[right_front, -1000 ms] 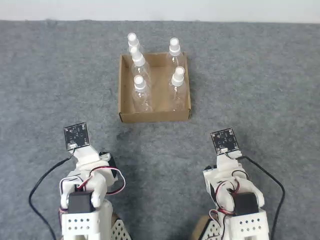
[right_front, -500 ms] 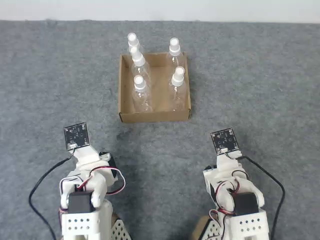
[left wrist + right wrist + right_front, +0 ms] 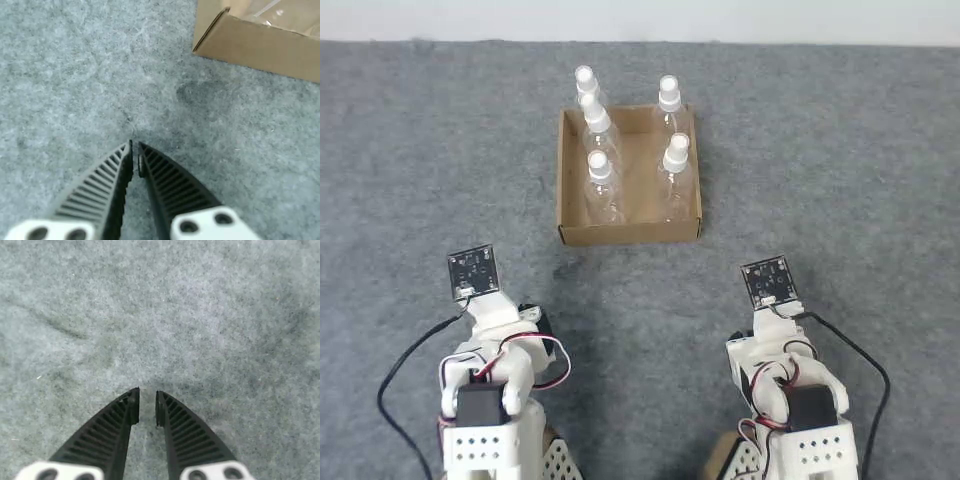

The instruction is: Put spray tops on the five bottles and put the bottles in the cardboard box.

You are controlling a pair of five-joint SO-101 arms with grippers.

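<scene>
The left gripper (image 3: 134,145) has its jaws closed to a slit on nothing, and the right gripper (image 3: 147,392) is nearly as narrow (also empty). Well ahead, between both, the cardboard box (image 3: 630,233) holds five bottles (image 3: 603,188) standing, spray tops (image 3: 669,92) on; neither arm looks clearly nearer.

five bottles (image 3: 603,195) are standing | five spray tops (image 3: 677,145) are sitting, one on each | one cardboard box (image 3: 630,233) is lying | left arm (image 3: 490,390) and right arm (image 3: 790,400) are making two | left gripper (image 3: 134,146) and right gripper (image 3: 147,396) are making two | one grey carpet (image 3: 840,150) is lying underneath
</scene>
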